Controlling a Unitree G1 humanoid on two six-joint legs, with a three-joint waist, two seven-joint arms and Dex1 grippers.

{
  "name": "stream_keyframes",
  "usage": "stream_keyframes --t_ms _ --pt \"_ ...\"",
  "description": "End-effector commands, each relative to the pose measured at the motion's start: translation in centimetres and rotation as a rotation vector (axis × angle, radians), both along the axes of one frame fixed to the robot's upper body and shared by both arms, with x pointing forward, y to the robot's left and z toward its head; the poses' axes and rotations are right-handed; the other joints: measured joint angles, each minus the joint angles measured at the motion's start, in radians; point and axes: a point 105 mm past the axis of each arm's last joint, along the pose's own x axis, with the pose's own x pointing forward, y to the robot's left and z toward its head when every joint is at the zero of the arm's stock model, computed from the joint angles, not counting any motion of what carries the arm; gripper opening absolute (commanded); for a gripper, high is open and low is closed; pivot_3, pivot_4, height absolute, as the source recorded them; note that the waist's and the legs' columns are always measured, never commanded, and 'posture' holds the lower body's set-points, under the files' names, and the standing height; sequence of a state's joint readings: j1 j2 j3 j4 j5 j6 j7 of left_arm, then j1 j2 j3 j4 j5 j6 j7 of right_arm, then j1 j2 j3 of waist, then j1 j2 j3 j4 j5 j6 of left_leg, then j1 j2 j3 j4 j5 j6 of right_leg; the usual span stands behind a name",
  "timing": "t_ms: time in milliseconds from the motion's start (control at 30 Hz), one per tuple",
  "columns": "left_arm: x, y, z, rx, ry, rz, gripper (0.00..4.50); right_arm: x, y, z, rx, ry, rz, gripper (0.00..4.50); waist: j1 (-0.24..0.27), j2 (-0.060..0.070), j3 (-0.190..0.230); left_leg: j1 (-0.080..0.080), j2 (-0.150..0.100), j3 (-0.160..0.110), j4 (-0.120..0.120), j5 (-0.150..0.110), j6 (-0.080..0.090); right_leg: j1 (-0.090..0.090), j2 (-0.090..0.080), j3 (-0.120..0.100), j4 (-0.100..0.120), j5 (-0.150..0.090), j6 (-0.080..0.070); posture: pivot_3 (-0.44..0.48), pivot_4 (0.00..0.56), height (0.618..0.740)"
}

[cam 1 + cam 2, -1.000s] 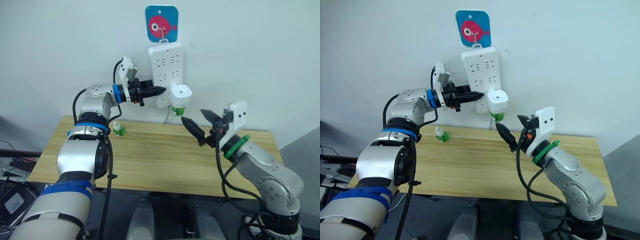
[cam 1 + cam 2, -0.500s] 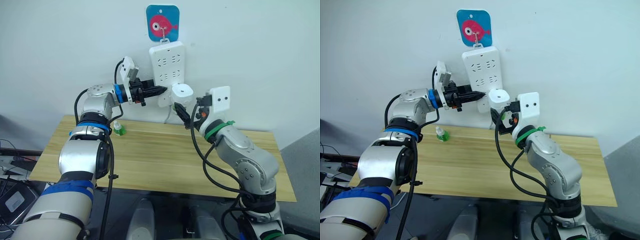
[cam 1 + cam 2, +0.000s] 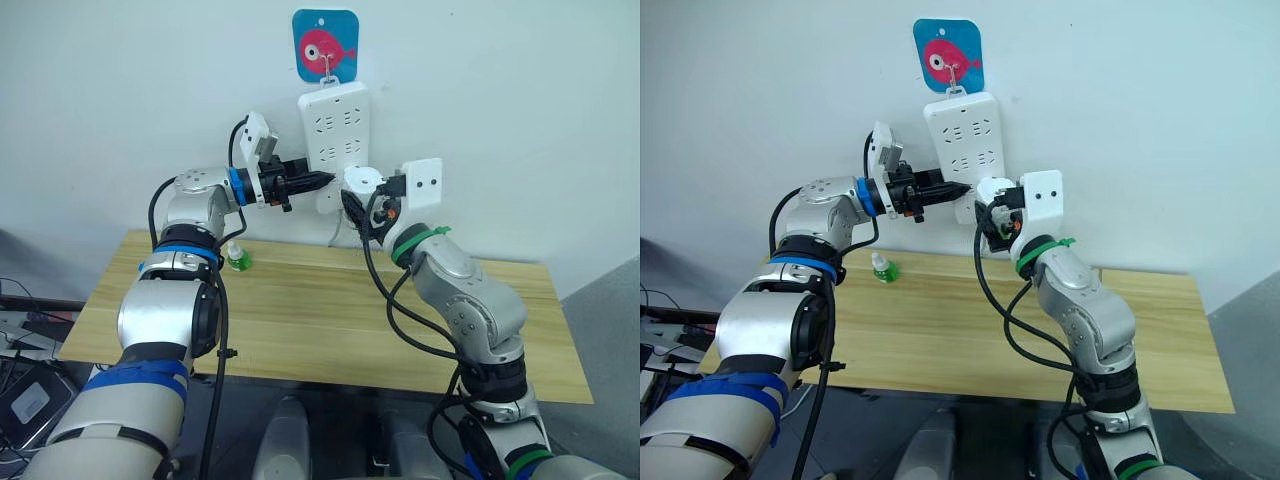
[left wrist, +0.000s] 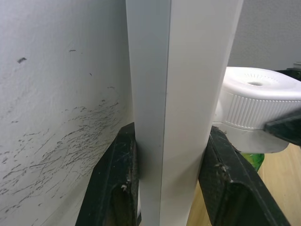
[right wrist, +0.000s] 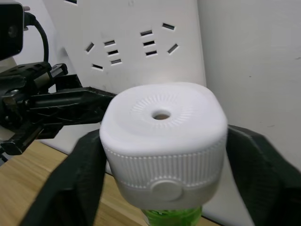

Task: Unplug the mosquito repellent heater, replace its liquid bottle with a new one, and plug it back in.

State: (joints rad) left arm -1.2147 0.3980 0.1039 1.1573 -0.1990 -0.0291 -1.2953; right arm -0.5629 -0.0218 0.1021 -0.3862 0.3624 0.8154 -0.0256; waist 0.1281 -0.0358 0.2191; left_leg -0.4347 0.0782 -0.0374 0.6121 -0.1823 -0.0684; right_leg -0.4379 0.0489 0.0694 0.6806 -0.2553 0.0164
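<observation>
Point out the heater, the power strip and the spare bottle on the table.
heater (image 5: 162,123): right wrist view, top face.
power strip (image 3: 335,125): left eye view, socket face.
spare bottle (image 3: 236,259): left eye view, green body.

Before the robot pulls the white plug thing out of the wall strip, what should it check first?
1. Left gripper steadying the power strip: ok, its fingers pinch the strip's edge.
2. Right gripper around the mosquito repellent heater: ok, one finger sits on each side.
3. Right fingers squeezing the heater firmly: cannot tell.
4. Heater seated in the strip: ok, it sits against the strip's lower part.
5. Old green bottle under the heater: ok, attached.
6. Spare bottle waiting on the table: ok, standing upright.
</observation>
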Motion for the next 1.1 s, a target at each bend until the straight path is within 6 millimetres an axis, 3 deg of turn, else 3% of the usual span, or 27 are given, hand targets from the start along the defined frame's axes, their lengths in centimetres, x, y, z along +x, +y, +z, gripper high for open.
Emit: stream_keyframes --t_ms 33,467,700,733,800,1033,1100 --pt "0.3 -0.3 0.8 -0.003 -0.023 0.019 1.30 -0.5 0.5 1.4 0.011 -0.063 0.025 2.93 0.000 0.000 0.001 0.000 0.000 0.000 0.000 0.000 0.000 0.000 0.000 0.000 0.000 0.000 0.000 0.294 0.237 0.740" --pt "0.8 0.5 0.7 0.012 -0.035 0.078 1.30 -3.0 -1.0 1.7 -0.039 -0.087 0.036 2.93 0.002 0.001 0.002 -0.001 0.000 -0.001 0.000 0.000 0.000 0.000 0.000 -0.001 -0.001 0.000 -0.001 0.291 0.241 0.740" --pt "0.9 0.9 0.7 0.002 -0.027 0.101 1.30 -3.2 -1.5 2.0 -0.034 -0.091 0.024 2.93 -0.002 0.002 0.003 -0.001 0.000 -0.003 0.000 0.003 0.004 0.000 0.000 -0.003 0.001 0.001 -0.003 0.289 0.233 0.740" --pt "0.9 1.1 0.7 -0.005 -0.026 0.105 1.86 -3.2 -1.7 2.1 -0.027 -0.090 0.019 2.93 -0.002 0.002 0.003 -0.001 0.000 -0.003 0.000 0.003 0.004 0.000 0.000 -0.003 0.001 0.001 -0.003 0.289 0.233 0.740" --pt "0.9 1.5 0.7 -0.015 -0.027 0.110 2.27 -3.3 -2.4 1.9 -0.014 -0.081 0.009 2.93 -0.004 0.002 0.003 -0.001 0.000 -0.003 0.000 0.003 0.004 0.000 0.000 -0.003 0.001 0.001 -0.002 0.292 0.232 0.740" --pt "0.6 4.3 -0.8 -0.024 0.005 0.178 4.44 -2.8 -4.8 0.2 -0.025 -0.038 -0.045 2.93 -0.015 0.003 0.004 -0.001 0.000 -0.003 -0.004 0.002 0.004 -0.001 0.000 -0.004 0.000 -0.001 -0.004 0.293 0.222 0.740" --pt "0.3 5.4 -1.6 -0.022 0.019 0.203 4.48 -2.6 -5.4 -0.3 -0.034 -0.030 -0.060 2.93 -0.024 0.003 0.004 0.000 0.001 -0.005 -0.004 0.002 0.004 -0.001 0.001 -0.005 0.002 -0.001 -0.005 0.296 0.215 0.740"
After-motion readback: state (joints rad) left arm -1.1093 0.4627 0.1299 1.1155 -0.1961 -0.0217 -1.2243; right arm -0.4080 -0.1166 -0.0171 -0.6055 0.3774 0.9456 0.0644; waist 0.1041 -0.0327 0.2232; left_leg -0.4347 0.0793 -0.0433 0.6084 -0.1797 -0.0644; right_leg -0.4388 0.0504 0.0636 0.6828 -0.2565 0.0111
